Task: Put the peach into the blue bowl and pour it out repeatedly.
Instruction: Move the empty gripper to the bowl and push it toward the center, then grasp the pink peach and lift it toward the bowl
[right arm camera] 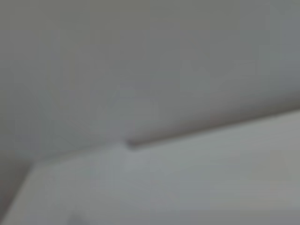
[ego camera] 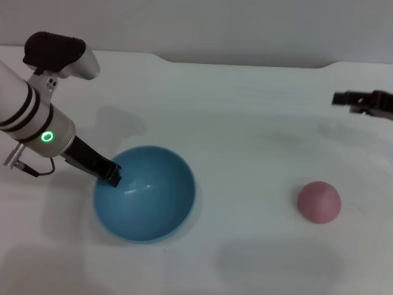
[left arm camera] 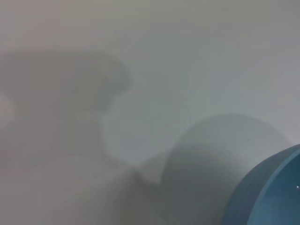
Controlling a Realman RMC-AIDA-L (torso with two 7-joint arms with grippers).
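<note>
- On the white table [ego camera: 245, 123], the blue bowl [ego camera: 147, 200] sits low and toward the robot's left, tipped so that its glossy inside faces up and over toward the 3 o'clock side.
- At the bowl's 10 o'clock rim, the left gripper [ego camera: 112, 174] has its dark fingers pinched onto the edge, one finger showing over the lip; it is clamped on the bowl.
- Behind that, the left arm runs up and away toward 10 o'clock, white with black bands and a green ring light [ego camera: 47, 136] glowing on the wrist.
- Nothing lies inside the bowl: smooth blue all the way down, just a couple of small glints.
- Over at roughly 3 o'clock from the bowl, well apart from it, the peach [ego camera: 319, 201] rests alone on the bare table, dusty pink and round.
- Far off toward 2 o'clock, the right gripper [ego camera: 344, 99] hangs at the table's edge, well above the peach and touching nothing; whether its fingers are apart or together I cannot tell from where I stand.
- From the left wrist camera, a curve of blue rim [left arm camera: 267, 187] shows in one corner, with soft shadows across the white surface beside it.
- From the right wrist camera, only blurred pale surfaces and a seam show.
</note>
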